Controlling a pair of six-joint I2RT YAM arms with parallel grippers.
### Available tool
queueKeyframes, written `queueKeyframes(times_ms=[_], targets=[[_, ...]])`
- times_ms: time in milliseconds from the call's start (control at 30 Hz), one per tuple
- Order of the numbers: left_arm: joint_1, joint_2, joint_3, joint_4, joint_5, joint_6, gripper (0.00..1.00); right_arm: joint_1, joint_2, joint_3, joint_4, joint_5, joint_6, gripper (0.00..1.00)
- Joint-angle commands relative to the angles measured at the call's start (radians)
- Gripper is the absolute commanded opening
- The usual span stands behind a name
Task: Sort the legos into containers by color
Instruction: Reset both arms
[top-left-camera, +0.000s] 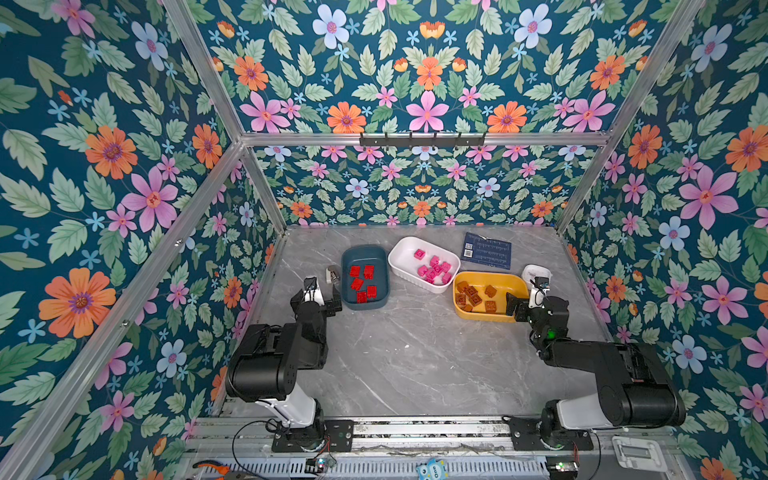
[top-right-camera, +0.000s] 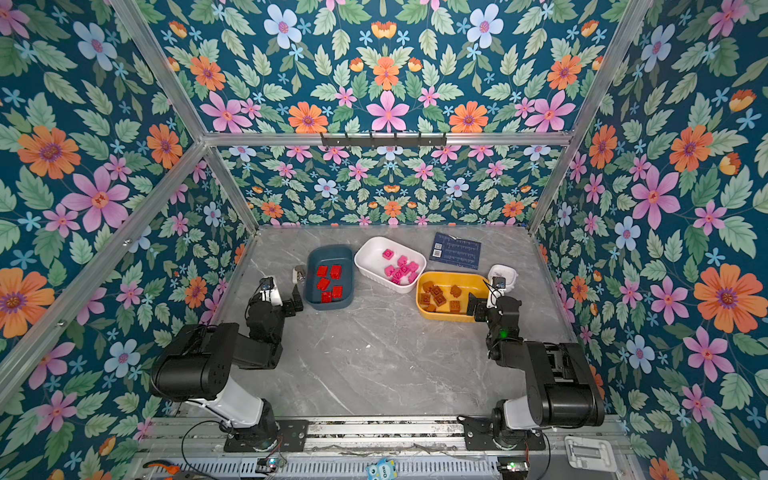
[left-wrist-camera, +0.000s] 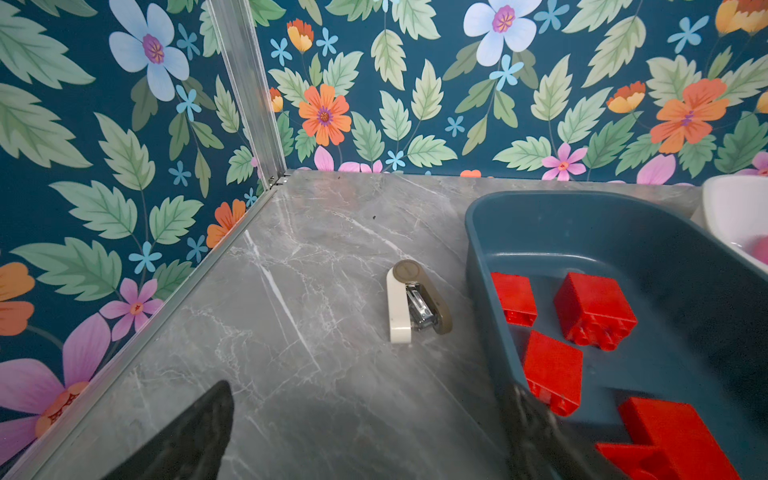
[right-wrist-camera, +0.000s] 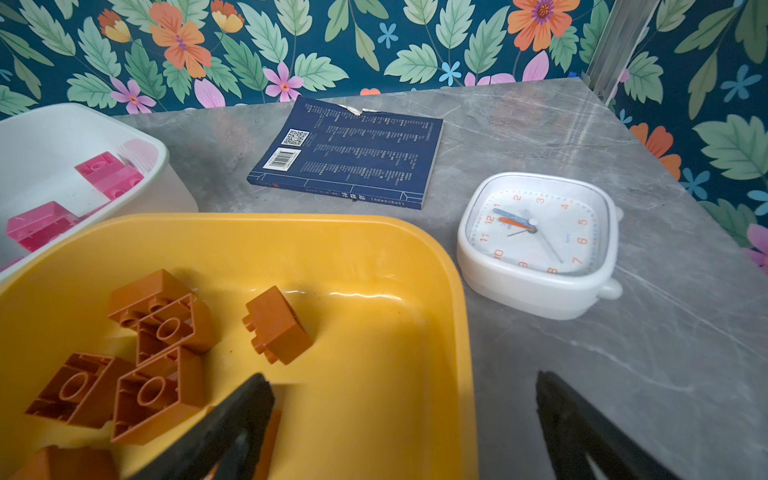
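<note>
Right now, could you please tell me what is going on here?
The sorting looks finished: red legos lie in the teal bin, pink legos in the white bin, brown-orange legos in the yellow bin. The left gripper by the teal bin and the right gripper over the yellow bin's edge hold nothing, jaws open.

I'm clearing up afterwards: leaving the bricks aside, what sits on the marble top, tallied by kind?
Bins (teal, white, yellow): 3
Stapler: 1
Book: 1
Clock: 1
Total: 6
</note>
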Motion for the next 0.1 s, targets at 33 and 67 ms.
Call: queueKeyframes(times_ms=[33,67], targets=[[0.000,0.000,0.002,0.012,-0.013,-0.005,1.00,0.000,0.001,0.002,0.033,0.001,0.011,0.99],[0.000,-0.002,0.002,0.012,-0.013,-0.005,1.00,0.001,0.001,0.002,0.032,0.001,0.011,0.99]])
